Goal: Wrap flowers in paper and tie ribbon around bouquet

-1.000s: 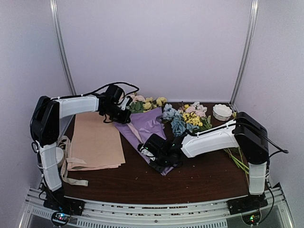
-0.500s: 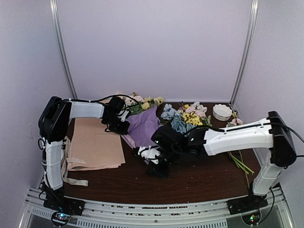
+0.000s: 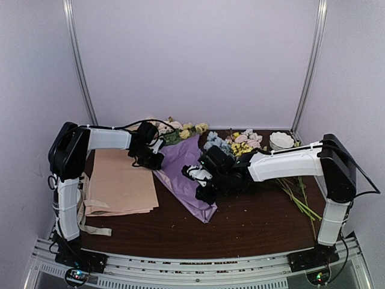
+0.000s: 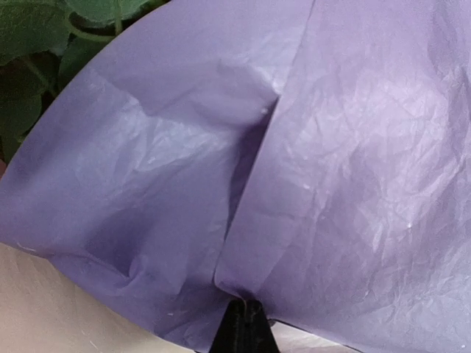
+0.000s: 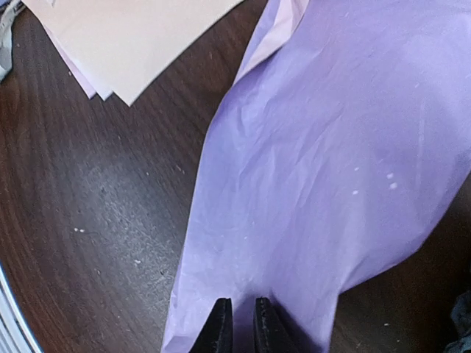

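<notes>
paper (image 4: 346, 176) pinched in left pincer (image 4: 243, 327), right pincer (image 5: 241, 312) slightly ajar over it, perhaps touching

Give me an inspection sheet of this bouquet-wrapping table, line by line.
Surface: dark wood table, a few pale specks.
Job's things: bouquet lies wrapped in purple paper, flowers at its far end; ribbon lies loose by the left edge, not tied.
Clutter: tan paper sheets, blue hydrangea bunch, white bowl, loose stems.
Grippers: left end effector shut on the paper; right end effector nearly closed over the paper, grip unclear.
Cables: black cable loops off the right arm.
Surroundings: pale walls, metal poles.
</notes>
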{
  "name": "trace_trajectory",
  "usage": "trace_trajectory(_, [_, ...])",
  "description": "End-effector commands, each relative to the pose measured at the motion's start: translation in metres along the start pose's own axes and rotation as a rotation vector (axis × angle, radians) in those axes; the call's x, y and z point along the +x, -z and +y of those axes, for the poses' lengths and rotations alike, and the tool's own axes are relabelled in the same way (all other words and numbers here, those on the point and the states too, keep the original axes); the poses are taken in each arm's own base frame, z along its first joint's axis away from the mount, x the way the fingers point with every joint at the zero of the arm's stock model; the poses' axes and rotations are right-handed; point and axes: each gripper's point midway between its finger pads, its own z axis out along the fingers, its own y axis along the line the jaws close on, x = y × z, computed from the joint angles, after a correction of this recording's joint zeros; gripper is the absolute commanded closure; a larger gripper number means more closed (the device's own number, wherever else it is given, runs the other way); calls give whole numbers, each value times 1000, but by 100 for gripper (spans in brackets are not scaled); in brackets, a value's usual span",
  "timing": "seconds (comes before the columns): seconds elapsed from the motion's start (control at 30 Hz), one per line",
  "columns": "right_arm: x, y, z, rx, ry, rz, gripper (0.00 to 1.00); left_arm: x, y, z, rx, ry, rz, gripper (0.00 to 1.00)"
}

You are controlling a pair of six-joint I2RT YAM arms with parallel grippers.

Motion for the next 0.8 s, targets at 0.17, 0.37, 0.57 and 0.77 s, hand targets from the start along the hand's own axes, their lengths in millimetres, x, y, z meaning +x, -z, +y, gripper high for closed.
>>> trace_trajectory(0.17, [41,-31,-7,53,-14,127,89,-44,56,9,7,-12,-183,57])
trace_trajectory(0.37, [50,-43,-6,42,-25,155,89,-50,96,4,77,51,-287,35])
trace_trajectory(0.57, [53,-49,-4,30,-41,158,89,-23,70,-22,241,130,-236,29])
trace_trajectory(0.77, [55,-51,-3,26,-41,160,89,-8,41,-37,292,158,-177,29])
